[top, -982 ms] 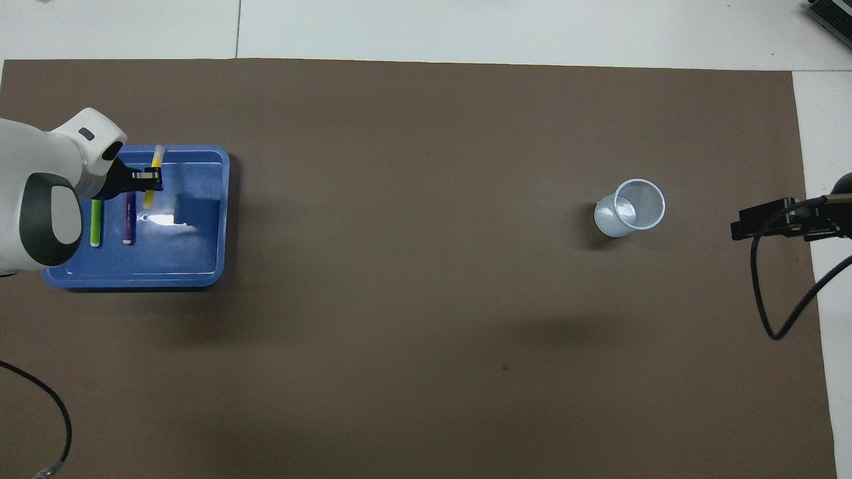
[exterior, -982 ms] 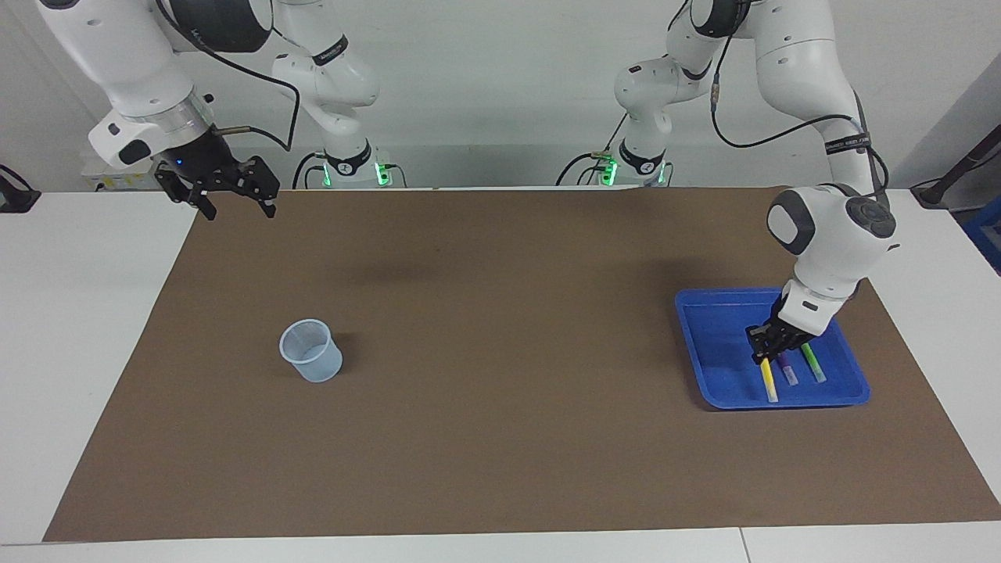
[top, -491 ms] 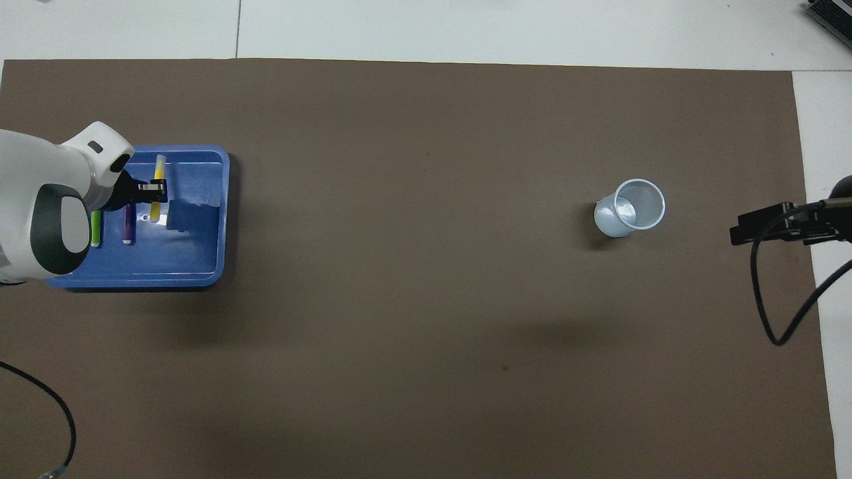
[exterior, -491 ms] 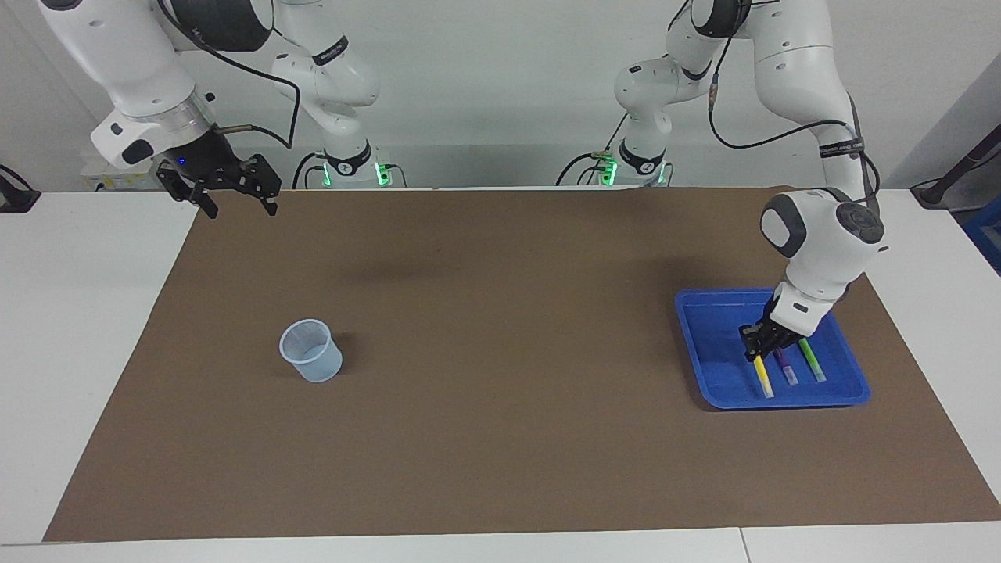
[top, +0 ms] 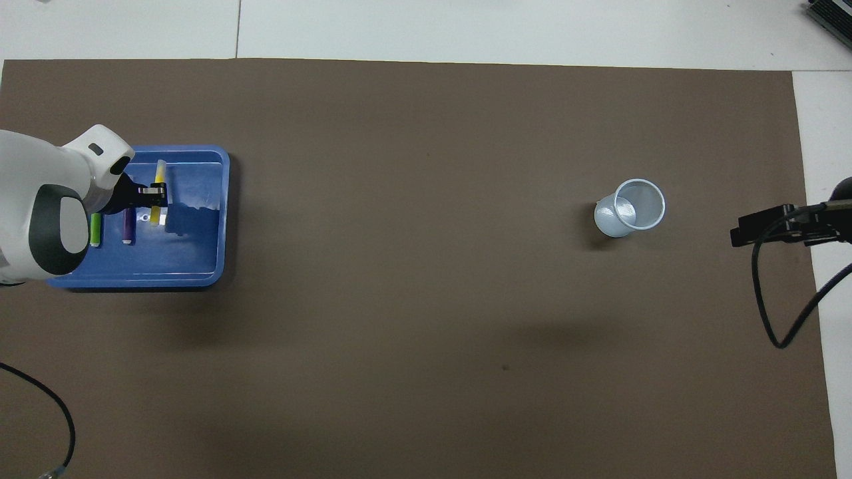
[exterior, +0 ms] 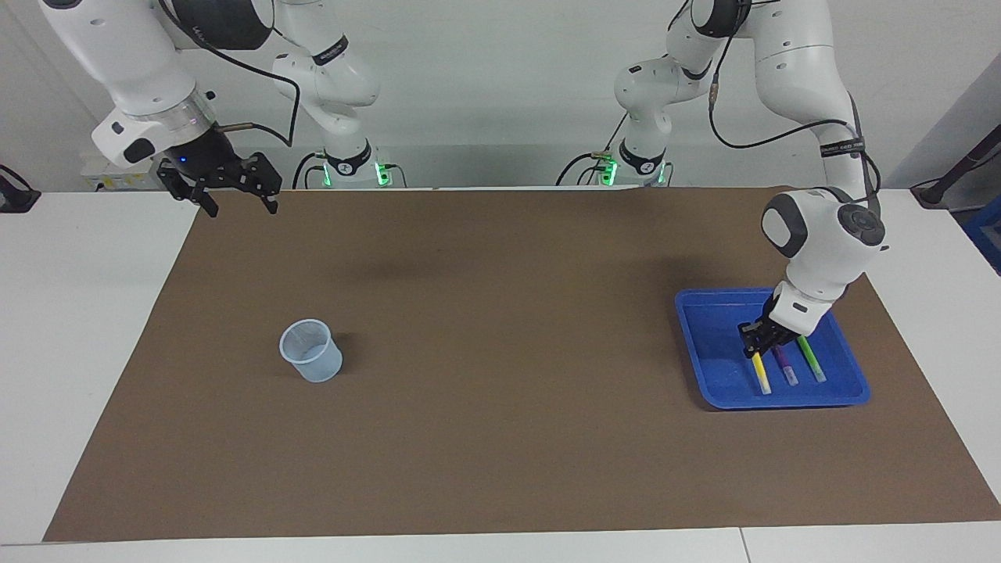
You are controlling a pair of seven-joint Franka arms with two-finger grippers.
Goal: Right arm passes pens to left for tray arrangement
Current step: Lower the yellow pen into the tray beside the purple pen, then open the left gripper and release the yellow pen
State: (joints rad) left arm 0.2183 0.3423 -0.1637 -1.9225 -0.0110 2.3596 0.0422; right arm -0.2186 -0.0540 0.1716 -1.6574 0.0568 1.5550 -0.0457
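Facing view: high, across the bench (exterior: 94,328), looking at both arm bases.
Overhead view: high above the robots' end, looking steeply down and forward.
Shared: brown mat (exterior: 500,438) (top: 426,332), blue tray (exterior: 696,313) (top: 200,259), clear cup (exterior: 311,352) (top: 629,209), half a turn apart.

I see a bright blue tray (exterior: 700,336), yellow (exterior: 761,375), purple (exterior: 784,366) and green (exterior: 811,360) pens, a clear cup (exterior: 311,351), and a brown mat (exterior: 500,438).

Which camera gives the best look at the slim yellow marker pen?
The facing view: the slim yellow marker pen juts clear below the left end effector. The overhead view shows the pen's length, crossed midway by that end effector.
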